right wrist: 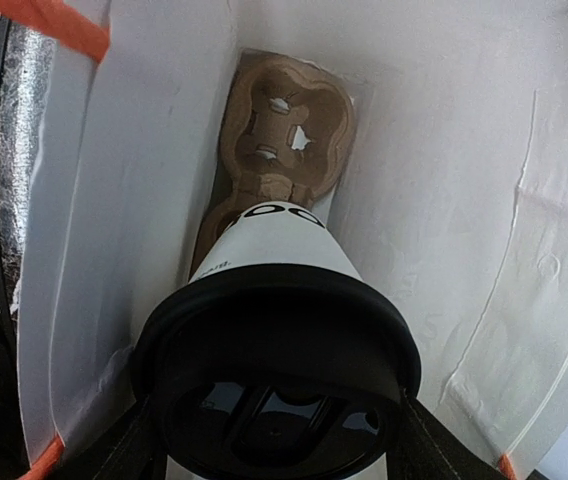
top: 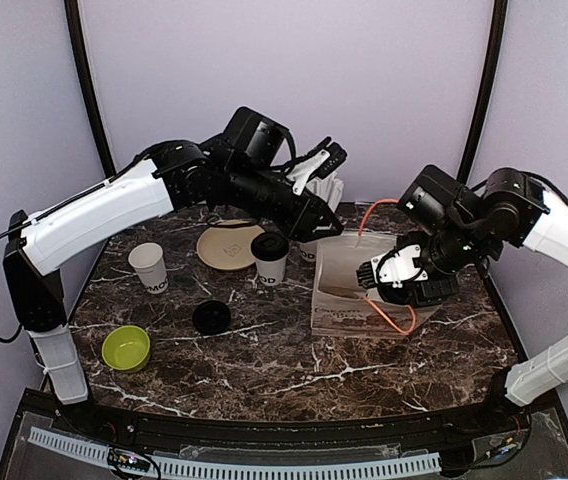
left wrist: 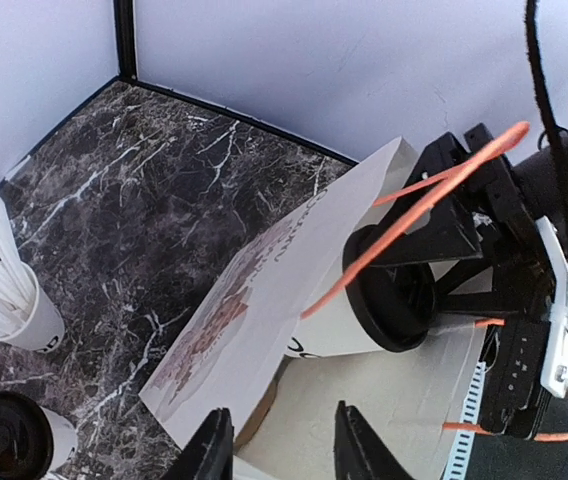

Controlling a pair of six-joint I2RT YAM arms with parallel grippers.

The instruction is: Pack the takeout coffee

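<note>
My right gripper (right wrist: 276, 430) is shut on a takeout coffee (right wrist: 274, 300), a white cup with black lettering and a black lid. It holds the cup inside the open white paper bag (right wrist: 444, 200), above a brown cardboard cup carrier (right wrist: 284, 130) at the bag's bottom. The left wrist view shows the same cup (left wrist: 389, 300) in the bag's mouth (left wrist: 264, 280). In the top view the right gripper (top: 392, 275) is in the bag (top: 339, 290). My left gripper (left wrist: 284, 445) is open and empty by the bag's rim, at the bag's back left (top: 314, 222). A second lidded coffee (top: 269, 257) stands left of the bag.
A cup of white wrapped straws (top: 329, 190) stands behind the bag. A tan disc (top: 226, 246), a lidless printed cup (top: 149, 266), a loose black lid (top: 211, 317) and a green bowl (top: 126, 347) lie on the left of the marble table (top: 294, 370). The bag has orange handles (top: 399, 320).
</note>
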